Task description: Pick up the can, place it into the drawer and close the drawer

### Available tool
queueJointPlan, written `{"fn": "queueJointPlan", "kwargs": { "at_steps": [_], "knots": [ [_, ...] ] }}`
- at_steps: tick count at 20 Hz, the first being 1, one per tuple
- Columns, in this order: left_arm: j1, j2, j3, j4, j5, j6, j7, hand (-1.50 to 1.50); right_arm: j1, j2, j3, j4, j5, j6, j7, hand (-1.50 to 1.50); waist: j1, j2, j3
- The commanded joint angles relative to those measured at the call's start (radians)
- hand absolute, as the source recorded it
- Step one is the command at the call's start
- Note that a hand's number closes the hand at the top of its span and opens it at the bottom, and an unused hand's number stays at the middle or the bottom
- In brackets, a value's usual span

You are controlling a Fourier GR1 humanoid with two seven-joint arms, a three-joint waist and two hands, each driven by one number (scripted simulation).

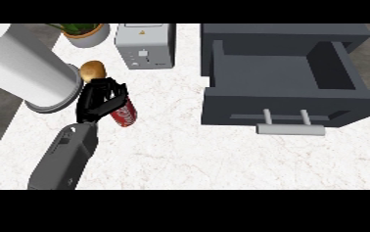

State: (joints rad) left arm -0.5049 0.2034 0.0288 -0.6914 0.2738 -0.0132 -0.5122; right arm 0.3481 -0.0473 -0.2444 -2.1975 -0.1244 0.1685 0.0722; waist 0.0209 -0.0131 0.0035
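A red can [127,115] stands upright on the white marble counter, left of centre. My left hand [100,99] comes in from the lower left on its grey forearm [63,160], and its black fingers curl over the can's upper end, hiding that part. The dark grey drawer [278,74] stands pulled open at the right with nothing showing inside. Its light grey bar handle [290,128] faces me. About a hand's width of counter separates the can from the drawer's front. My right hand is out of sight.
A brown rounded object [93,70] sits just behind my left hand. A big white cylinder [33,74] fills the left edge. A grey toaster [145,45] and a potted plant [87,33] stand at the back.
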Motion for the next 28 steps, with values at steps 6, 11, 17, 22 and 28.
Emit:
{"fn": "queueJointPlan", "kwargs": {
  "at_steps": [6,11,17,22,28],
  "knots": [
    [0.023,-0.073,-0.132,-0.486,-0.071,0.215,0.33,1.5,-0.033,0.0,-0.023,0.04,-0.002,0.011,-0.023,-1.5,-0.012,0.007,-0.002],
    [-0.071,-0.111,-0.198,-0.638,-0.137,0.333,0.571,1.5,0.019,0.016,-0.006,-0.031,-0.007,0.027,0.003,-1.5,-0.023,0.008,-0.003],
    [-0.212,-0.166,-0.226,-0.623,-0.204,0.368,0.687,1.5,0.015,0.046,0.05,-0.042,0.054,-0.012,0.005,-1.5,-0.029,0.011,-0.003],
    [-0.299,-0.182,-0.224,-0.661,-0.243,0.383,0.787,1.5,-0.041,0.013,-0.021,-0.02,0.001,0.006,0.043,-1.5,-0.026,0.011,-0.003],
    [-0.552,-0.203,-0.216,-0.427,-0.229,0.452,0.78,1.5,-0.094,-0.028,-0.065,0.067,-0.031,0.041,0.008,-1.5,-0.039,0.015,-0.003]
  ]
}}
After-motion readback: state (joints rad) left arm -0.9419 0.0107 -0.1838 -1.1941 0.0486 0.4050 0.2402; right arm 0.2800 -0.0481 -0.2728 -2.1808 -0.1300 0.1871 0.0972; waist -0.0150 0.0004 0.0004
